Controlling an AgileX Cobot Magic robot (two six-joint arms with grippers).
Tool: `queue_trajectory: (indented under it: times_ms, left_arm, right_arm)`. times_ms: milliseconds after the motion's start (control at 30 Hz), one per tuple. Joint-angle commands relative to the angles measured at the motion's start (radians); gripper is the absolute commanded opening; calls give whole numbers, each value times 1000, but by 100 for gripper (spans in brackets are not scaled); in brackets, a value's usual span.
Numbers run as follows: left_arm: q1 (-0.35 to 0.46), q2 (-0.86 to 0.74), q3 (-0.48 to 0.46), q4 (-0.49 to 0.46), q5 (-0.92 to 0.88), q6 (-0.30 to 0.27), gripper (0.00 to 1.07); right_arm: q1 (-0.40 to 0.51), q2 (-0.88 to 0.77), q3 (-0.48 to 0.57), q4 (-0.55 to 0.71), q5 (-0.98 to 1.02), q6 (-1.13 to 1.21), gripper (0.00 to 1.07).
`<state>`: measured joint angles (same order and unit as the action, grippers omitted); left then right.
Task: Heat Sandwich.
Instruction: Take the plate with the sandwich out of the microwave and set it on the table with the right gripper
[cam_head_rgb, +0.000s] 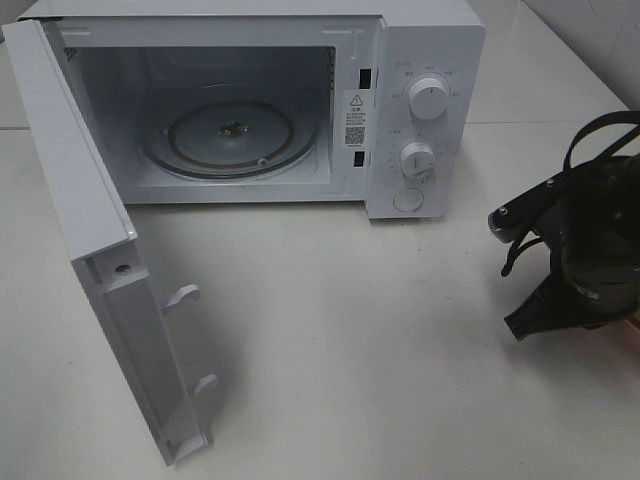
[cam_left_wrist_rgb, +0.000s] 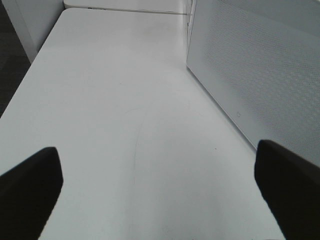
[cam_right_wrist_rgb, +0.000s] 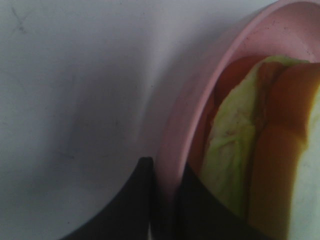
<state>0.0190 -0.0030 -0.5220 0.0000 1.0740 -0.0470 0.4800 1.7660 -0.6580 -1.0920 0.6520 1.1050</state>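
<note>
The sandwich (cam_right_wrist_rgb: 270, 145), with tan-orange crust and pale green filling, lies on a round pink plate (cam_right_wrist_rgb: 200, 95). My right gripper (cam_right_wrist_rgb: 167, 202) is shut on the plate's rim, one dark finger outside it and one inside. In the exterior high view only my right arm (cam_head_rgb: 585, 250) shows at the right edge; the sandwich is hidden under it. My left gripper (cam_left_wrist_rgb: 160, 195) hangs open over bare white table, nothing between its fingertips (cam_left_wrist_rgb: 30, 185). It is out of the exterior high view.
The white microwave (cam_head_rgb: 425, 50) stands at the back with its door (cam_head_rgb: 90, 230) swung wide toward the front left. Its glass turntable (cam_head_rgb: 235, 135) is bare. The door's meshed panel (cam_left_wrist_rgb: 255, 75) is beside my left gripper. White table (cam_head_rgb: 350, 340) lies in front.
</note>
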Motion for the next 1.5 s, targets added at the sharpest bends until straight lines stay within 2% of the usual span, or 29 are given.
queue_trajectory:
  times_ms: [33,300,567,700,733,767,867,1000,1033,1100,1167,1200,1233,1300,1367,1433,1467,1500]
  left_arm:
    - [3,-7,4,-7,-8,0,100]
    - [3,-7,4,-7,-8,0,100]
    - [3,-7,4,-7,-8,0,100]
    - [3,-7,4,-7,-8,0,100]
    - [3,-7,4,-7,-8,0,100]
    - [3,-7,4,-7,-8,0,100]
    - [3,-7,4,-7,-8,0,100]
    - [3,-7,4,-7,-8,0,100]
    - [3,-7,4,-7,-8,0,100]
    - [3,-7,4,-7,-8,0,100]
    - [3,-7,4,-7,-8,0,100]
    - [3,-7,4,-7,-8,0,100]
    - [3,-7,4,-7,-8,0,100]
    - [3,-7,4,-7,-8,0,100]
    - [3,-7,4,-7,-8,0,100]
    - [3,-7,4,-7,-8,0,100]
    - [3,-7,4,-7,-8,0,100]
    - [3,-7,4,-7,-8,0,100]
  right_arm:
    - [-2,35,2,-30,24,16,1]
    - [-2,90,2,-34,-3,20,1]
    - [-2,100,2,-52,-28,62,7]
    - [-1,92,1,-23,-21,42,19]
    - [-1,77,1,1,-21,14,27]
    - [-1,77,1,1,-21,14,27]
    - [-1,23,1,37,-23,-42,43]
    - [-1,-34,1,69,-22,-83,51]
    - [-1,-71,1,109,-21,-122,55]
    - [-1,-91,1,138,-22,-145,56]
    - [-1,-129,1,208,-25,-215,57]
    - [-1,-174,1,282,-29,-307,58]
    - [-1,-174,1,282,-29,-307,58]
    - [-1,-218,1,361,-32,-399,60]
    - [0,-294,1,491,-32,-557,66]
    - [0,-324,1,536,-28,-613,69]
    - [0,-386,1,626,-21,-715,72]
    - [0,-412,1,662,-18,-751,78]
